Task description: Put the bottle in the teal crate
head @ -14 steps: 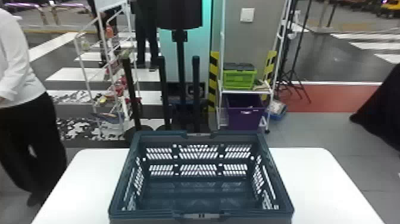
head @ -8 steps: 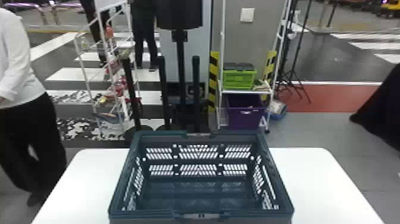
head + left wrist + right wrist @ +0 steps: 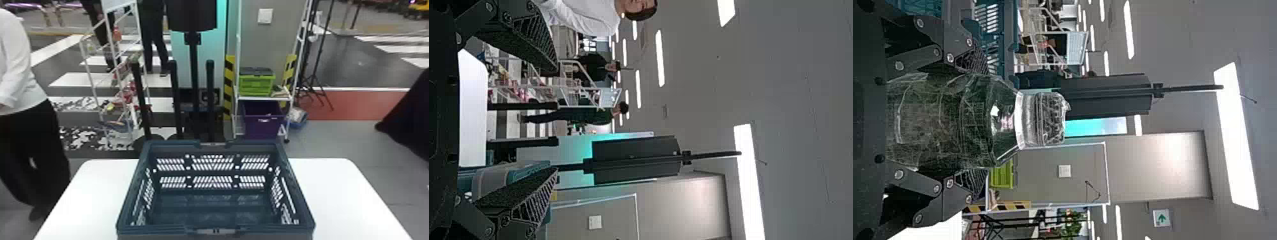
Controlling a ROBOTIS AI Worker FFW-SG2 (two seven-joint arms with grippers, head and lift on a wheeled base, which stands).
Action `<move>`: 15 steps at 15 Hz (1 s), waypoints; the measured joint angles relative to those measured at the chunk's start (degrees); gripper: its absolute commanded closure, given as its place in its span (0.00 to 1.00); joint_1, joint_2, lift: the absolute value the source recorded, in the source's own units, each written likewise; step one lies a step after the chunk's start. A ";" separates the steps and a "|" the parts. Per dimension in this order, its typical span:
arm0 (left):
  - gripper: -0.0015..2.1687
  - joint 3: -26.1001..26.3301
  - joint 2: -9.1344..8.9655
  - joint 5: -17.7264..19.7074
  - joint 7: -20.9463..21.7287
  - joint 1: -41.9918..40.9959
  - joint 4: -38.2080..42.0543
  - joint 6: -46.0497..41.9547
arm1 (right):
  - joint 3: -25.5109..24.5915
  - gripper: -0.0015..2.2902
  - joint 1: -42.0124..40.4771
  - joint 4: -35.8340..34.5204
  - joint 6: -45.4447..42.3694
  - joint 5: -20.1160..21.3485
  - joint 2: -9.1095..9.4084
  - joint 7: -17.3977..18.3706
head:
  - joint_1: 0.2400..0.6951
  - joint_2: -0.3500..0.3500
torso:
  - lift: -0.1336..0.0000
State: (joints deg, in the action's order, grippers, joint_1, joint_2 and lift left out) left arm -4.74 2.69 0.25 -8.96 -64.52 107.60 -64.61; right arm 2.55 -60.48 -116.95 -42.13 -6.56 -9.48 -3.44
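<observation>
At left in the right wrist view, my right gripper (image 3: 975,120) has its jaws pinching the clear bottle (image 3: 940,117) by its body, cap (image 3: 1050,119) free; I judge it light, slick and thin-walled, likely to crease, so I'd keep this body hold, snug without crushing, while my left gripper (image 3: 554,119) has jaws spread, nothing between them

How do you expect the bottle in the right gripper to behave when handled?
The bottle looks clear and thin-walled, so it would probably dent under a hard squeeze. Its rounded sides suggest it might roll if laid down.
</observation>
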 measured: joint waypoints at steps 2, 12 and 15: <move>0.09 0.00 0.03 -0.01 0.07 -0.07 -0.13 -0.15 | -0.20 0.81 -0.03 -3.37 2.51 0.14 0.03 0.01 | 0.57 0.50 | 1.00; 0.09 -0.09 0.13 0.02 0.16 -0.23 -1.06 -1.30 | 1.77 0.81 14.45 -25.22 51.40 4.47 1.30 0.55 | 0.57 0.50 | 1.00; 0.09 -0.09 0.14 0.09 0.17 -0.17 -1.12 -1.22 | 4.13 0.81 23.84 -30.34 72.97 5.52 1.17 1.31 | 0.57 0.50 | 1.00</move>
State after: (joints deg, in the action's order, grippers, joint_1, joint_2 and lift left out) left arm -4.83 2.82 0.34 -8.79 -64.70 106.48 -65.83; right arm 6.68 -36.64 -147.29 30.84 -1.04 -8.31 -2.13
